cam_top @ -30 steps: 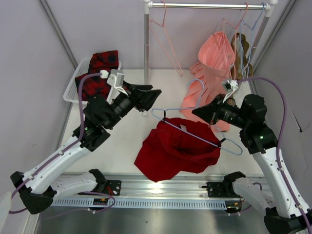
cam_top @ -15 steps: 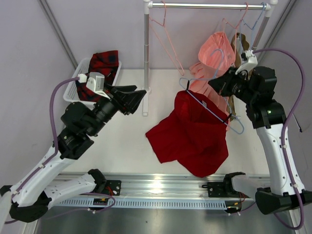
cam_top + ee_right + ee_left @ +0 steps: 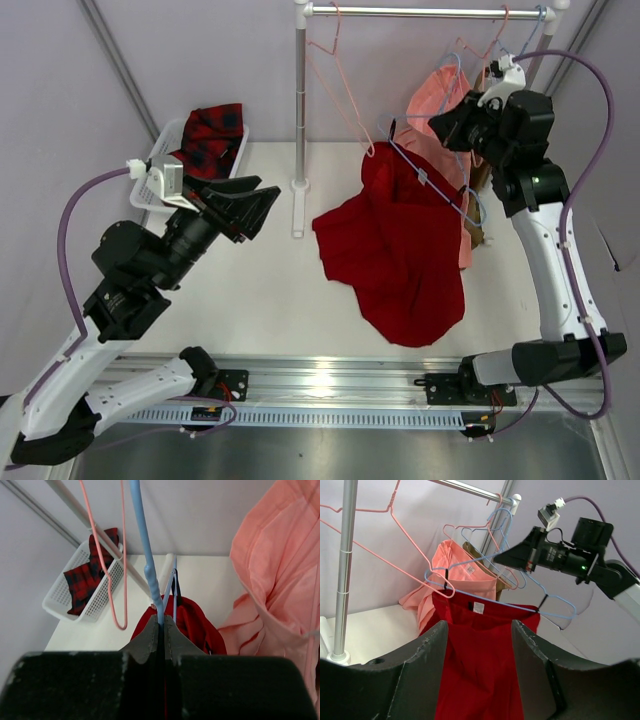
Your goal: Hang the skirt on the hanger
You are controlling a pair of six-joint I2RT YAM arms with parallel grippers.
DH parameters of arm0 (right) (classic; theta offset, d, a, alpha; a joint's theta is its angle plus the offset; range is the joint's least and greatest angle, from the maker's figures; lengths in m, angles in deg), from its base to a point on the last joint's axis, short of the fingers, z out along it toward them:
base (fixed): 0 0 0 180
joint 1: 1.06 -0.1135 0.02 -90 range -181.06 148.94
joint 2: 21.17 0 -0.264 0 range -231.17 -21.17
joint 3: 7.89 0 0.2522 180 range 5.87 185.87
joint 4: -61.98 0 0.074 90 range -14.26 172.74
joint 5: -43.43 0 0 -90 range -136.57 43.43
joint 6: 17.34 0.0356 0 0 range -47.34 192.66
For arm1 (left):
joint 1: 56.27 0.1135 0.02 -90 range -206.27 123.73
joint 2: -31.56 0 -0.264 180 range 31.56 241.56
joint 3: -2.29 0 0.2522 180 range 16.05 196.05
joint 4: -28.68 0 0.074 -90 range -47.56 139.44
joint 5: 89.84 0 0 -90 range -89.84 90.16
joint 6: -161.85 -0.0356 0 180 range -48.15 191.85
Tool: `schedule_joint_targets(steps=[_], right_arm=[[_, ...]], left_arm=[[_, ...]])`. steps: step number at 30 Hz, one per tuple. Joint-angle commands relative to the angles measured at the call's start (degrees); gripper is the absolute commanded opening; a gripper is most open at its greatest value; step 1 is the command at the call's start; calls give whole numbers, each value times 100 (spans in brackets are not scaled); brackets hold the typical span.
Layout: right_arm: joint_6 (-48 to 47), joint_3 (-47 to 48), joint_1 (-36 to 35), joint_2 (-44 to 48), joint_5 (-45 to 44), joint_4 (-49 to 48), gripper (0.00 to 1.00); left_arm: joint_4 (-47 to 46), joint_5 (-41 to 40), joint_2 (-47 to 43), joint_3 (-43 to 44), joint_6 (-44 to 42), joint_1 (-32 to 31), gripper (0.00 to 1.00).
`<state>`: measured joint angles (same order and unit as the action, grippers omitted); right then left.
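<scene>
Step in hand: as I judge it, raising the loaded hanger toward the rail [image 3: 420, 12] at the far right; the skirt looks already mounted
Skirt: the deep-red skirt [image 3: 400, 250] hangs from the hanger's lower bar at right of centre, its hem drooping toward the near side; whether it is clear of the table I cannot tell
Hanger: the light-blue hanger [image 3: 150, 572] is tilted, its left shoulder farther and higher in the top view; its hook is not yet on the rail
Right gripper: the right gripper [image 3: 162, 625] is clenched on the blue wire, fingers pressed together around it, up at the far right just below the rail
Left gripper: the left gripper [image 3: 262, 195] is partly open and grasps nothing; it hangs left of centre, well apart from the cloth, facing it
Neighbours: the pink skirt [image 3: 280, 565] hangs just right of the load; the basket [image 3: 150, 170] with the plaid garment [image 3: 215, 130] sits at the far left
Doing it well: level the hanger before hooking so the waistband does not slide toward the low shoulder; steer the hook to a bare stretch of rail left of the pink skirt
Risk: a pinch on thin wire may let the hanger swivel; slow motion should limit the swing
</scene>
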<state>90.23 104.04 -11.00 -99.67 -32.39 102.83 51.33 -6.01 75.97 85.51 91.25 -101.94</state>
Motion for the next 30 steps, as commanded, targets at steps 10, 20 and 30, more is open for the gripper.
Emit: schedule_joint_targets(steps=[10, 20, 30], right_arm=[[-315, 1714, 27, -1070, -757, -2093, 0], [-578, 2953, 88, -2292, -1189, -1910, 0], [-534, 2427, 246, -2434, -1013, -1979, 0]], left_arm=[[192, -51, -177, 192, -129, 14, 58], [333, -68, -90, 227, -182, 14, 57], [377, -68, -63, 165, -138, 23, 57]])
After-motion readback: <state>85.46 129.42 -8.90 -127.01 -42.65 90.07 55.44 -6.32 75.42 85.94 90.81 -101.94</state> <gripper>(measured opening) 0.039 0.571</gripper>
